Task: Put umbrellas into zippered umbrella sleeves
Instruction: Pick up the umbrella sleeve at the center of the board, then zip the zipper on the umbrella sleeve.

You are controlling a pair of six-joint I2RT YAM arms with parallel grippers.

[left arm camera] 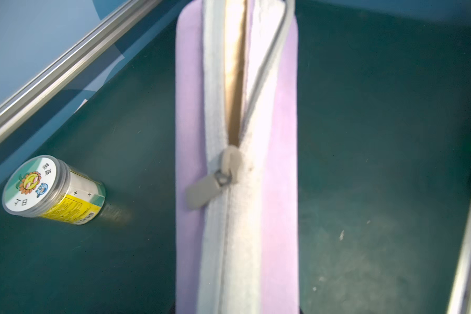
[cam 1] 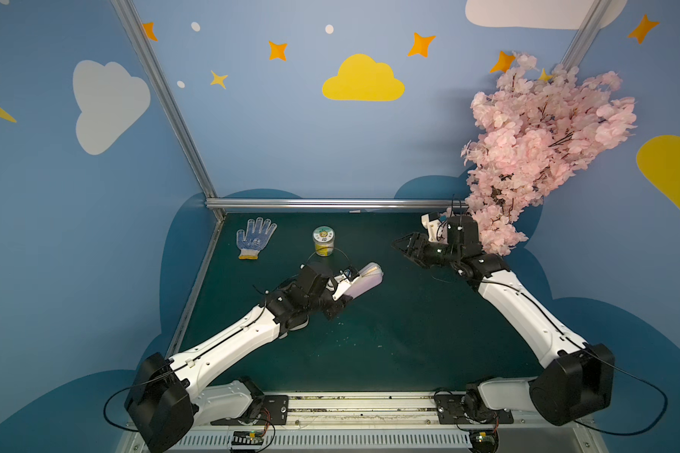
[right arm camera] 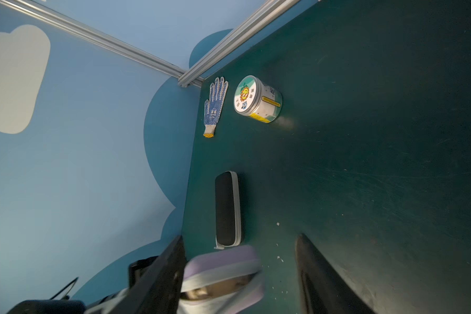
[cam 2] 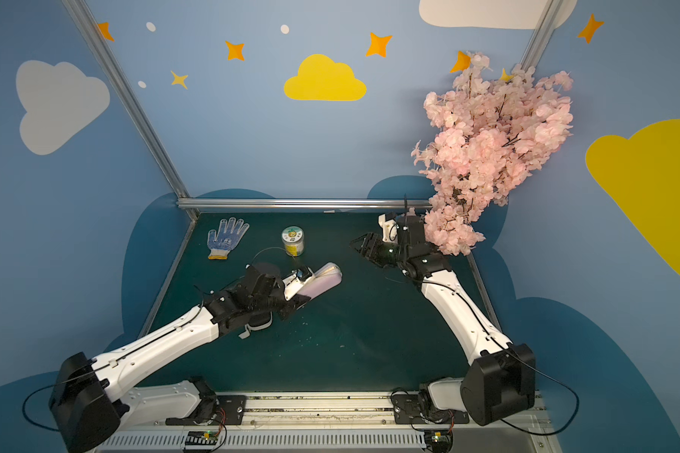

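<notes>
While the left gripper (cam 1: 340, 302) clamps the lilac sleeve (cam 1: 364, 282), the right gripper (cam 1: 399, 245) hangs wide nearby.

Overhead pair; wrists close, perhaps tableward

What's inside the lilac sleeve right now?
Through the unzipped part of the lilac sleeve, a tan strip shows, likely the umbrella. The shell and the closed stretch of zip cover the rest, so whether it sits fully in cannot be told.
</notes>
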